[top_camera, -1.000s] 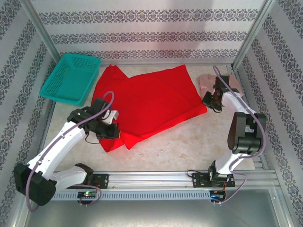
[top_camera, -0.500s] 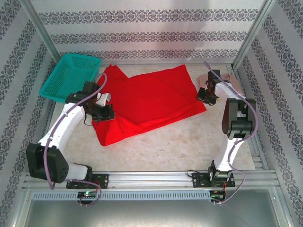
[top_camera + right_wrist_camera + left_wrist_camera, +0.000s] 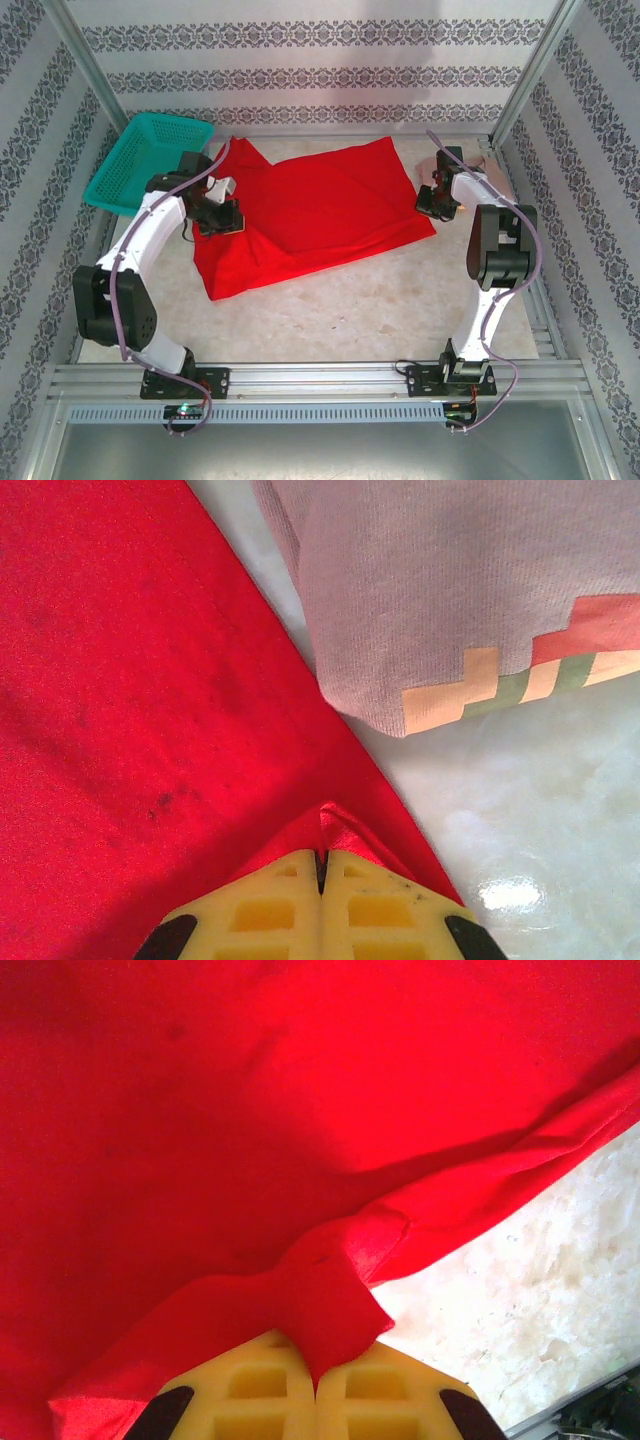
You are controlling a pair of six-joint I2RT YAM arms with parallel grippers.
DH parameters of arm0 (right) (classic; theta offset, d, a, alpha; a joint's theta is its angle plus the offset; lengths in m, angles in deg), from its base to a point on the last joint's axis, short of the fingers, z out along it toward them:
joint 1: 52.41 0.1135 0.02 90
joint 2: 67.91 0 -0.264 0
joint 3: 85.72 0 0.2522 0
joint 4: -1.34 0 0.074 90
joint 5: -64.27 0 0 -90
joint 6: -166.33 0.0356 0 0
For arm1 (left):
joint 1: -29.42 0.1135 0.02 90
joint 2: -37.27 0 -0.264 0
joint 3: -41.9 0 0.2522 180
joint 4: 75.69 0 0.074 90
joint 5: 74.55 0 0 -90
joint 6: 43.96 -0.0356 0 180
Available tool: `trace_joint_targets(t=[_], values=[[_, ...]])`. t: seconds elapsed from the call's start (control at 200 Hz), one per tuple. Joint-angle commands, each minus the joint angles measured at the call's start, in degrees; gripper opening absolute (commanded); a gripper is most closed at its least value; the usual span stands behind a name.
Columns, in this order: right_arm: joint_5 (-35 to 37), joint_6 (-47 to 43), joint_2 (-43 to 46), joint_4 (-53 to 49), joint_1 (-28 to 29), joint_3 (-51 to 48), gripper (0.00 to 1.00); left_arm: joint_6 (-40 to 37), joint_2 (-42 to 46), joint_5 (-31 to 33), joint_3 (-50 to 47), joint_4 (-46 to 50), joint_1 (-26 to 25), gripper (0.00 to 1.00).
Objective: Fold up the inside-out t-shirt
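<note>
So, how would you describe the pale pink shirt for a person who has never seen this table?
Look at the big bright red cloth t-shirt spread over the middle of the pale stone-look table. Just past its right edge, near the far right corner, lies a smaller pale pink cloth shirt. It alone is pink, with a stepped orange, green and red print.

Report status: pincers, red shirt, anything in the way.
Both shut: left pincer on red t-shirt near edge, right pincer on opposite edge. T-shirt spread loosely on table. Pale pink shirt close beside right pincer.
</note>
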Motion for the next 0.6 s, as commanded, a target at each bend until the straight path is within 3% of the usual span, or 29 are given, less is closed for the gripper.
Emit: trace_joint_targets(t=[0.0, 0.595], values=[[1.8, -1.2, -1.0, -1.5, 0.4, 1.7, 0.03, -2.2, -1.7, 0.4, 3.4, -0.4, 1.1, 0.00], [2.3, -2.1, -1.8, -2.9, 0.7, 4.2, 0.02, -3.1, -4.6, 2.6, 6.8, 1.2, 3.2, 0.00]])
